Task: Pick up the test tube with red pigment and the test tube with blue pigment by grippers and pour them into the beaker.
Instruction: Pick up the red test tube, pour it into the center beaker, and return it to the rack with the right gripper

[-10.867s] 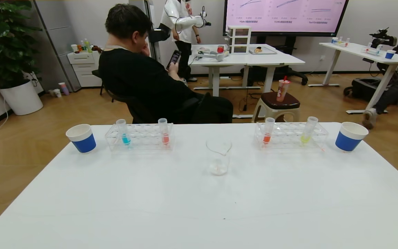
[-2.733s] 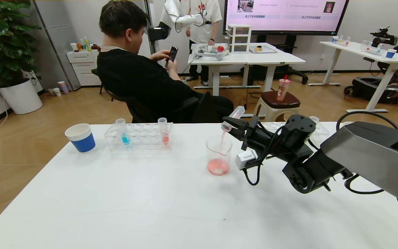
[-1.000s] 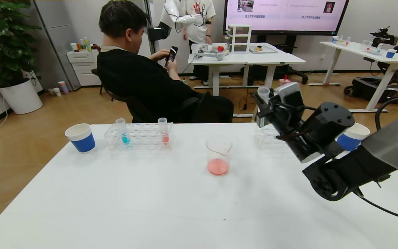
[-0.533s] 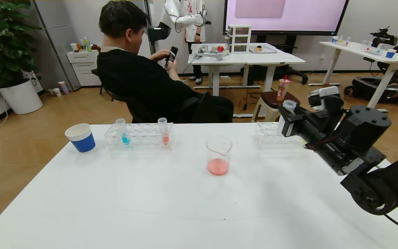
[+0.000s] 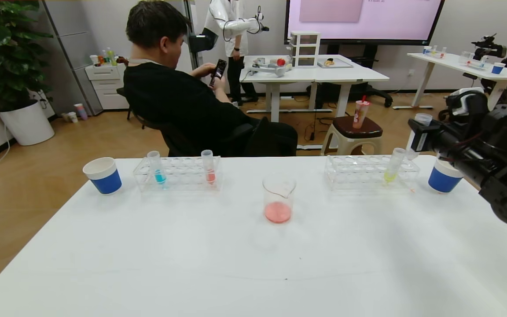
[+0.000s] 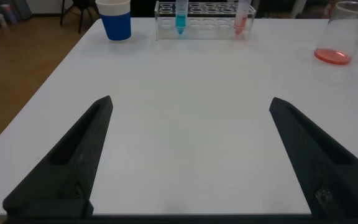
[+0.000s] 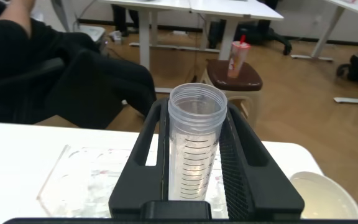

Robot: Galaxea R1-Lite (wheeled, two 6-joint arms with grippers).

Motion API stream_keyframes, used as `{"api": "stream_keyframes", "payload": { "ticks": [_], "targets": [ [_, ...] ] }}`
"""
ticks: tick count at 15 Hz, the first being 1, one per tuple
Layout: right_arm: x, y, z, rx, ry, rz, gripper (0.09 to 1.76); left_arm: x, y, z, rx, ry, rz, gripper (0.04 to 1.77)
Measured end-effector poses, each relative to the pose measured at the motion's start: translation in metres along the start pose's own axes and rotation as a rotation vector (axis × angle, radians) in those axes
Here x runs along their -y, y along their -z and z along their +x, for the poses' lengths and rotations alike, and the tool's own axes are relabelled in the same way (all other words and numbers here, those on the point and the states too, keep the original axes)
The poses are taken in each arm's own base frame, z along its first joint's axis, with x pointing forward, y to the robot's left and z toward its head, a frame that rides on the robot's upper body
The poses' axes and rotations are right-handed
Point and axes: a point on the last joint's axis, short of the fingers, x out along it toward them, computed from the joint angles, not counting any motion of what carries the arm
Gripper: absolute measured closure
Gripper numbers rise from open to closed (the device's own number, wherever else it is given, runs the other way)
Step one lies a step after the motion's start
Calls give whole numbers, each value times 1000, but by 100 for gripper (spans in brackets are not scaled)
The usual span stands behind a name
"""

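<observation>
My right gripper (image 5: pixel 417 140) is shut on the test tube with red pigment (image 5: pixel 423 119). It holds the tube upright above the table's far right, by the right paper cup. The right wrist view shows the tube (image 7: pixel 194 155) clear, with no liquid, between the fingers of that gripper (image 7: pixel 194 111). The beaker (image 5: pixel 278 198) stands mid-table with pink-red liquid in its bottom. The test tube with blue pigment (image 5: pixel 158 169) stands in the left rack (image 5: pixel 183 180), and also shows in the left wrist view (image 6: pixel 181 15). My left gripper (image 6: pixel 191 101) is open and empty, low over the near table.
A coral-red tube (image 5: pixel 209 169) shares the left rack. A yellow-green tube (image 5: pixel 392 167) stands in the right rack (image 5: pixel 354 176). Blue-and-white paper cups stand at far left (image 5: pixel 103 175) and far right (image 5: pixel 442 178). A seated person (image 5: pixel 178 97) is behind the table.
My right gripper has swung right with the tube, from over the right rack's left end to past its right end. The yellow-green tube is uncovered again.
</observation>
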Motion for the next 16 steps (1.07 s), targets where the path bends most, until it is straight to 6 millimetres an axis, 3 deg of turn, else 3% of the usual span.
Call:
{"api": "stream_keyframes", "payload": {
  "ticks": [4,6,11,16],
  "targets": [
    [47,-33,14,-13,113,81,136,0,0,0,0,0,0,5],
    [68,-38,18,8,159,81,136,0,0,0,0,0,0,5],
    [105,-14,32,1,241,68,136,0,0,0,0,0,0,5],
    [110,26,49,-20,253,64,136,0,0,0,0,0,0,5]
  ]
}}
